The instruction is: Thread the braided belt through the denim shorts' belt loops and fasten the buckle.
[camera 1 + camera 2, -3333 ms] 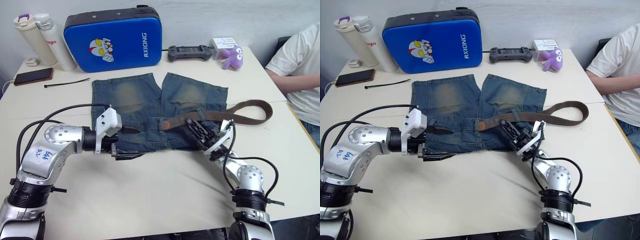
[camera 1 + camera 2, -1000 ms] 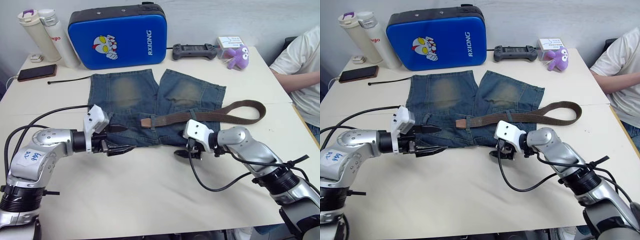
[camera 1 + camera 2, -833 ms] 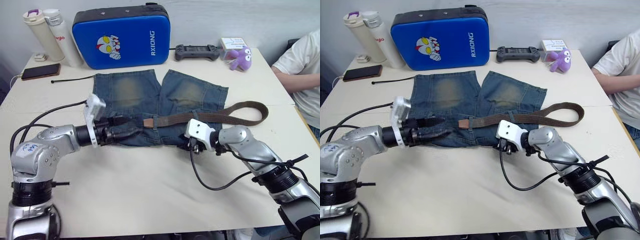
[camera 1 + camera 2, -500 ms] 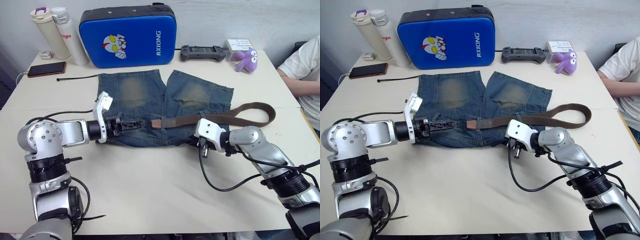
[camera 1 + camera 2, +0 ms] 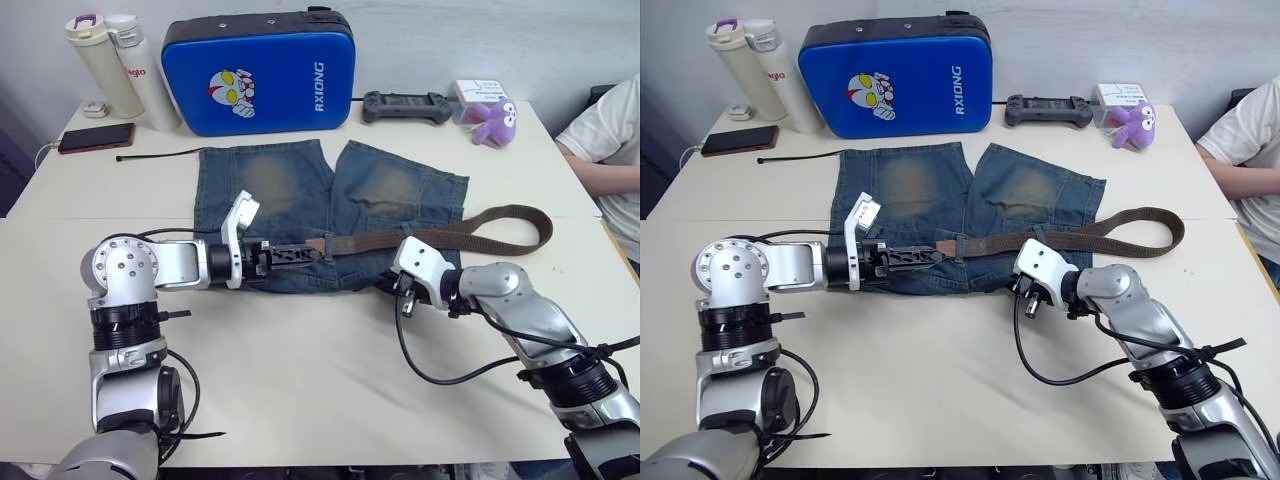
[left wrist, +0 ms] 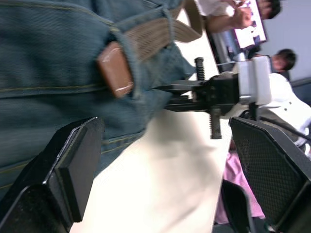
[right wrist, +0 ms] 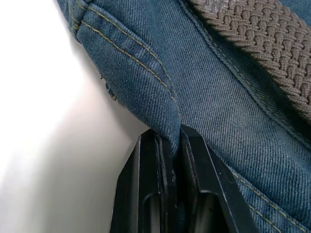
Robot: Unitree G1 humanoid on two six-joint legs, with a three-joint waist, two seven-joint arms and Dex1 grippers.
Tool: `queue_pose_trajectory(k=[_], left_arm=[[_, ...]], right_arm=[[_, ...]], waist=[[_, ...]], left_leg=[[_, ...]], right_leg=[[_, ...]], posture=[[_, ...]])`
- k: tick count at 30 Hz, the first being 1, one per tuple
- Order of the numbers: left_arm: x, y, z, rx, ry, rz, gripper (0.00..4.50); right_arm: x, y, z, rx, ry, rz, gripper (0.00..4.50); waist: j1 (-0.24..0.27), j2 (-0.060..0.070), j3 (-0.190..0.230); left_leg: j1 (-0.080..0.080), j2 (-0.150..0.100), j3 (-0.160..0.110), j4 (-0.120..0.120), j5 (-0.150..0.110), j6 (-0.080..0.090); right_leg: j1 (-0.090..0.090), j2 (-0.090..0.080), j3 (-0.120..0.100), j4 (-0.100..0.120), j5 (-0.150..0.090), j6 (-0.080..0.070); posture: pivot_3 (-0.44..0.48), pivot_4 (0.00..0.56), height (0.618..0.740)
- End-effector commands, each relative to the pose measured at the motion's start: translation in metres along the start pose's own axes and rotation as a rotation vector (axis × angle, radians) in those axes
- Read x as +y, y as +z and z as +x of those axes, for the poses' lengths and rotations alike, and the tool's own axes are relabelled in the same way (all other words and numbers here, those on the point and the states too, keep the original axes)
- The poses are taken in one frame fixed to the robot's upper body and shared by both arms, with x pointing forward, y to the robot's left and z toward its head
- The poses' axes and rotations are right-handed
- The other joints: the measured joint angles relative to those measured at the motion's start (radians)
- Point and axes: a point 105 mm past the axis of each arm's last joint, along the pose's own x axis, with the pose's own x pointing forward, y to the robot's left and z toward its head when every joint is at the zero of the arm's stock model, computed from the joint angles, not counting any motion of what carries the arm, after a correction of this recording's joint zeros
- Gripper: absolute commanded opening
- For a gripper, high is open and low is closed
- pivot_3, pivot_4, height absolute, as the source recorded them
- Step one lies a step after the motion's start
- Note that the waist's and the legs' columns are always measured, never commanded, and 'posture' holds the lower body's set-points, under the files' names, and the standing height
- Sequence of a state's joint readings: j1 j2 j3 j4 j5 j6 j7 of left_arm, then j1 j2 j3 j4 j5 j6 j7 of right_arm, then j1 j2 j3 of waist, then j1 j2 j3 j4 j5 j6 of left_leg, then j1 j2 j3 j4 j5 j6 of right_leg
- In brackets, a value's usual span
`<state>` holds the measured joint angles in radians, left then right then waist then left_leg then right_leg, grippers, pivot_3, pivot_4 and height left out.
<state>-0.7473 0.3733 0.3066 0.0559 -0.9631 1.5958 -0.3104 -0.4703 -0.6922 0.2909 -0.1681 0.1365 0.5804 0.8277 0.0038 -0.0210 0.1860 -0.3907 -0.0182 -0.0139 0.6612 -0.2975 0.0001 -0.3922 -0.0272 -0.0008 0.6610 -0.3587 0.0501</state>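
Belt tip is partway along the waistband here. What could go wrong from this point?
The right gripper pinches only the edge of the denim shorts; a pull on the braided belt may slip that fold free or drag the shorts. The left gripper is open near the belt's leather tip and might grab denim instead. The long slack loop could snag on the way.

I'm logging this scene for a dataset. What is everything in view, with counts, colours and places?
denim shorts: 1, blue, table centre
braided belt: 1, brown, along waistband, looping off to the right
case: 1, blue, far edge
bottles: 2, cream, far left
phone: 1, dark, far left
cable tie: 1, black, beside phone
controller: 1, grey, far edge
plush toy: 1, purple, far right
person: 1, white shirt, right edge
left gripper: open, on waistband
right gripper: shut on shorts' edge
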Motion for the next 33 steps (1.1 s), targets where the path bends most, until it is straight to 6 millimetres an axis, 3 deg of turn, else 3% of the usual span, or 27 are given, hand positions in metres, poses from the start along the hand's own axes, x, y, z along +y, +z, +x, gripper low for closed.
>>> queue_pose_trajectory(k=[1, 13, 22, 33], left_arm=[[-0.004, 0.012, 0.003, -0.047, -0.007, 0.018, 4.5], [0.011, 0.012, 0.002, -0.028, 0.076, -0.03, 4.5], [-0.005, 0.028, 0.013, -0.083, -0.025, -0.071, 4.5], [-0.005, 0.025, 0.018, -0.052, -0.016, -0.075, 4.5]], right_arm=[[0.006, -0.007, 0.0, 0.025, 0.008, 0.036, 0.08], [0.004, -0.006, -0.002, 0.029, -0.015, 0.05, 0.08], [0.001, -0.001, 0.002, 0.016, -0.027, 0.046, 0.08], [0.004, 0.002, 0.003, 0.007, -0.031, 0.057, 0.08]], waist=[[0.001, 0.0, 0.0], [0.0, 0.0, 0.0], [-0.002, 0.0, 0.0], [-0.004, 0.0, 0.0]], left_leg=[[0.0, 0.0, 0.0, 0.0, 0.0, 0.0], [0.0, 0.0, 0.0, 0.0, 0.0, 0.0], [0.0, 0.0, 0.0, 0.001, 0.0, 0.0], [0.0, 0.0, 0.0, 0.002, 0.001, -0.001]], right_leg=[[0.0, 0.0, 0.0, 0.0, 0.0, 0.0], [0.0, 0.0, 0.0, 0.0, 0.0, 0.0], [0.0, 0.0, 0.0, 0.001, 0.0, 0.0], [0.0, 0.0, 0.0, 0.003, 0.0, 0.0]], posture=[[0.0, 0.15, 0.74], [0.0, 0.15, 0.74], [0.0, 0.15, 0.74], [0.0, 0.15, 0.74]])
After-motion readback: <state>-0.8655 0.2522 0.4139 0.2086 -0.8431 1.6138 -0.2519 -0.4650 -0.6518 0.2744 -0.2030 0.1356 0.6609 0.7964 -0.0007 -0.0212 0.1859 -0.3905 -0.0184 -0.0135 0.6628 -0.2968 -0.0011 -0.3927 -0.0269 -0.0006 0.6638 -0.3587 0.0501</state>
